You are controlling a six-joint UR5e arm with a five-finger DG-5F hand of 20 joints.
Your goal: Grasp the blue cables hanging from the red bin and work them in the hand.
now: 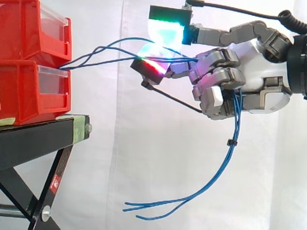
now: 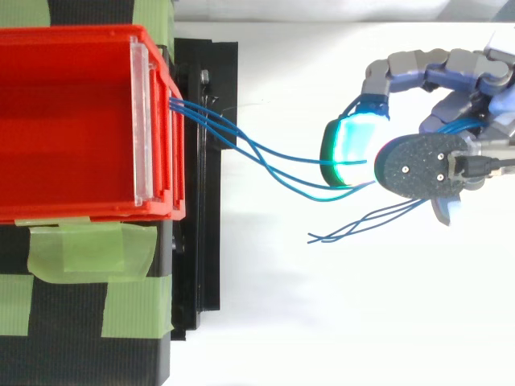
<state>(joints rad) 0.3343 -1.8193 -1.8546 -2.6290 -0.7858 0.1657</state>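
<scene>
The blue cables (image 1: 233,134) leave the gap between the two stacked red bins (image 1: 29,57), run bowed across open air and pass into the hand (image 1: 249,67), which sits at 3 o'clock from the bins. The hand lies level, palm toward the bins, its lower fingers (image 1: 216,79) curled round the cables; one finger reaches forward with a green-cyan pad (image 1: 168,28).

The side view shows the slack dropping from the hand toward 7 o'clock, loose ends splayed, and the black stand (image 1: 33,139). The top view shows the bin's hollow inside and green tape (image 2: 88,249).
</scene>
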